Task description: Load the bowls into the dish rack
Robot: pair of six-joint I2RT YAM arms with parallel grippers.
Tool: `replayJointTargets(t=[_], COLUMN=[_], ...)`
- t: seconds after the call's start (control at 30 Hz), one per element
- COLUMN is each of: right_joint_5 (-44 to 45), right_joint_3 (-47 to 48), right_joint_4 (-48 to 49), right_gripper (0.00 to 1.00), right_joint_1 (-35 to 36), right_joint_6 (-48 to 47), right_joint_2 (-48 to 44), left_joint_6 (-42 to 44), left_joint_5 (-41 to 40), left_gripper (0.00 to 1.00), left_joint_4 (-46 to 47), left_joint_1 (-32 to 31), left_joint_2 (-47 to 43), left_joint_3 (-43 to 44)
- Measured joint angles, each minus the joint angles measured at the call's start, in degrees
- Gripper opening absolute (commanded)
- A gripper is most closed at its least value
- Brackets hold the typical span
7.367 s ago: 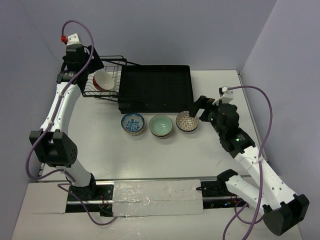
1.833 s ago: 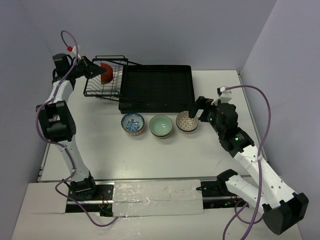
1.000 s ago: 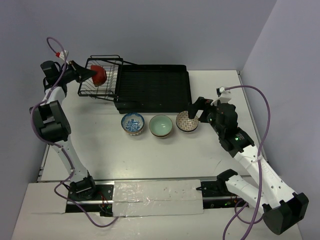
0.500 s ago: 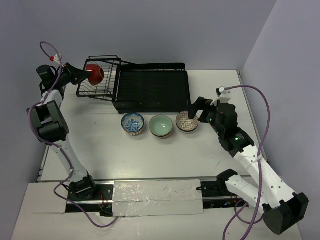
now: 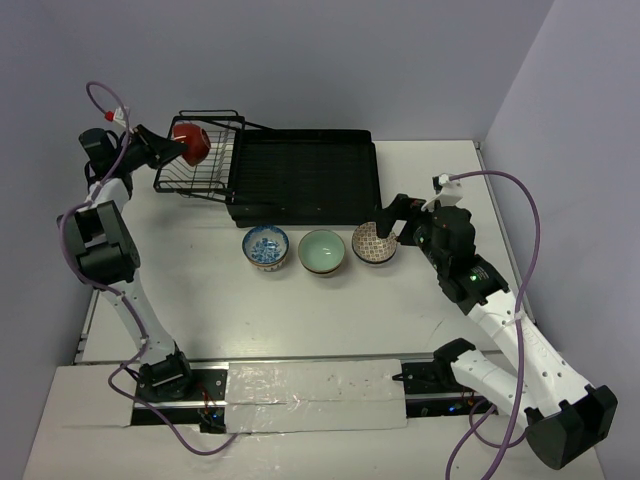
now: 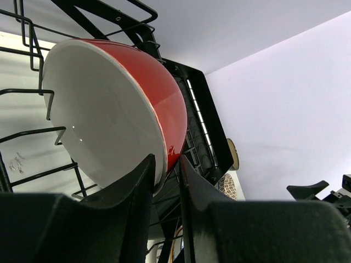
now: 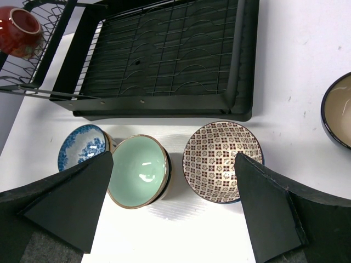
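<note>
Held: red bowl (image 5: 190, 143) on edge at the far left end of the basket (image 5: 207, 176), left gripper (image 6: 166, 166) pinching its lip.
We list blue bowl (image 5: 266, 247), green bowl (image 5: 322, 251) and patterned bowl (image 5: 375, 242) in a row just beside the near edge of the rack (image 5: 300, 175), with bare table (image 5: 300, 315) before them. The right gripper (image 7: 173, 159) is spread wide above the patterned bowl. The rack now sits further left than earlier.

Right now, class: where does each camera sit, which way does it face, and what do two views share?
Top external: above, behind, looking down on the table; left arm, right arm show.
Left wrist: looks along its fingers pinching the red bowl.
Right wrist: looks down between open fingers at three bowls.
Shared: both wrist views show the red bowl.
</note>
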Motion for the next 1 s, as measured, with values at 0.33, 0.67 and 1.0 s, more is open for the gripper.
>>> replayJointTargets(t=[0.33,0.67,1.0], right_joint_5=[-0.2,-0.2,-0.24], right_joint_3=[0.0,0.0,0.0], right_joint_4=[0.02,0.07,0.13], right_gripper=[0.99,0.99,0.99], right_joint_1=[0.0,0.0,0.0], right_joint_6=[0.02,0.02,0.04], right_joint_2=[0.0,-0.04,-0.11], left_joint_6=[1.9,1.75,-1.62], left_joint_5=[-2.1,-6.36,-9.25], left_gripper=[0.26,0.22,0.18], left_joint_4=[-2.86,-4.11,-3.48], left_joint_1=[-0.15,-0.31,-1.22], left_joint_2=[-0.55,-1.55,-3.34], left_joint_3=[0.42,0.44,-1.99])
